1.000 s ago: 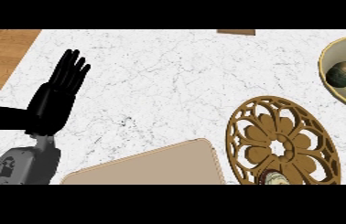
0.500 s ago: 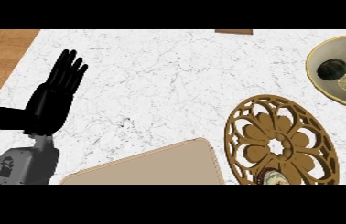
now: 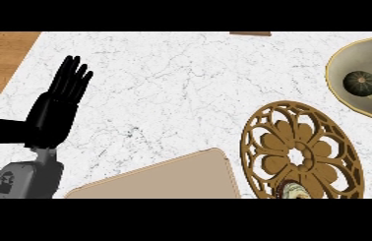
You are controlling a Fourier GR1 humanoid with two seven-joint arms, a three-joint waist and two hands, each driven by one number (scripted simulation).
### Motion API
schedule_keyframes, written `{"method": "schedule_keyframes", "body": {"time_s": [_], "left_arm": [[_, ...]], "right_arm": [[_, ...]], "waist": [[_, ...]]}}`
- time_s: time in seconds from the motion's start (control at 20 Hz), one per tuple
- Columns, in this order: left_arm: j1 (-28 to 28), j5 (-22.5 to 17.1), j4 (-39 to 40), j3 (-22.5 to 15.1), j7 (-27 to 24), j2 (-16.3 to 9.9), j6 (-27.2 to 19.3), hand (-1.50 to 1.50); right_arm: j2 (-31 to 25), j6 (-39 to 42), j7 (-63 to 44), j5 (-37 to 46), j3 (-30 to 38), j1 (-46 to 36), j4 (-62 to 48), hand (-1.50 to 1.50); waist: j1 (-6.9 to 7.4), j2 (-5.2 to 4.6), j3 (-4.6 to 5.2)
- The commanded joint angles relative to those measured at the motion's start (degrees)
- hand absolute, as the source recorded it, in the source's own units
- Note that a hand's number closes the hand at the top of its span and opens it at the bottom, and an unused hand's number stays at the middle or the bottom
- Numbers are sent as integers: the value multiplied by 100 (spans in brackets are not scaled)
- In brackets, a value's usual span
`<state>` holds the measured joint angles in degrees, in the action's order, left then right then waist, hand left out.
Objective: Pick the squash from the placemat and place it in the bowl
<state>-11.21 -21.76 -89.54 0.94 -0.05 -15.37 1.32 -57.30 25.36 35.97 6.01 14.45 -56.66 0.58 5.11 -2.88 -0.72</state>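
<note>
The squash, dark green and round, is seen already lying inside the bowl at the right edge of the counter, well apart from the tan placemat at the bottom. It is judged stiff, smooth-skinned and fairly light, best taken across its widest part. The left hand is held open with straight fingers, holding nothing; the right hand is not seen.

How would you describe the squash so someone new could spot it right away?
Start at the white marble counter and go to its right edge, where a cream bowl is partly cut off by the view. The squash lies inside it: small, round, dark green with ribs. Nothing else nearby is green; the ornate golden trivet sits below the bowl.
</note>
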Motion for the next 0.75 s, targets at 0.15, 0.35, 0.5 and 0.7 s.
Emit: {"method": "schedule_keyframes", "body": {"time_s": [0.15,0.35,0.5,0.7], "left_arm": [[-9,-13,-56,26,100,-4,-60,0],[-14,-69,-157,17,138,37,-70,0],[59,-53,-137,93,70,18,-100,0],[142,-102,-127,168,38,-70,2,0]], "right_arm": [[-553,541,-102,-238,231,428,-56,-150],[-769,794,-44,-241,231,657,5,-150],[-841,996,2,-260,249,888,12,-150],[-928,1141,9,-274,261,1074,116,-150]], "waist": [[-88,-9,-29],[-128,11,-43],[-165,6,-62],[-161,16,-64]]}}
